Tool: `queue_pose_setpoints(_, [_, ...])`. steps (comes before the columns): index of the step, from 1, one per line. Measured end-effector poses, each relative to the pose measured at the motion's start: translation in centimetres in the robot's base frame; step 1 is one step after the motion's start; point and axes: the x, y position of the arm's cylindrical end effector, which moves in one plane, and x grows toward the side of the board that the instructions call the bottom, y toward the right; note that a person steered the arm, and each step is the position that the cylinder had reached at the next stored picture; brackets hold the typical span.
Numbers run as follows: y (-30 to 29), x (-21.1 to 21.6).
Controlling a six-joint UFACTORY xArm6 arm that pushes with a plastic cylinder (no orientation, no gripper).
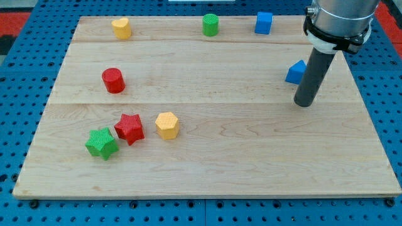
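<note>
My tip (303,103) rests on the wooden board (239,157) at the view's right, at the end of the dark rod. Just above and left of it lies a blue triangular block (294,72), partly hidden behind the rod; whether they touch cannot be told. A blue cube (264,22) sits near the top edge, with a green cylinder (210,25) to its left. A yellow heart-like block (122,27) is at the top left. A red cylinder (114,80) stands at the left. Lower left hold a green star (102,143), a red star (130,128) and a yellow hexagon (167,124).
The board lies on a blue perforated table (389,94). The arm's grey body (339,19) hangs over the board's top right corner.
</note>
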Motion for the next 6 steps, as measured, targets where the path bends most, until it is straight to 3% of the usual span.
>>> queue_pose_setpoints(4, [-0.7, 0.2])
queue_pose_setpoints(6, [-5.0, 0.3])
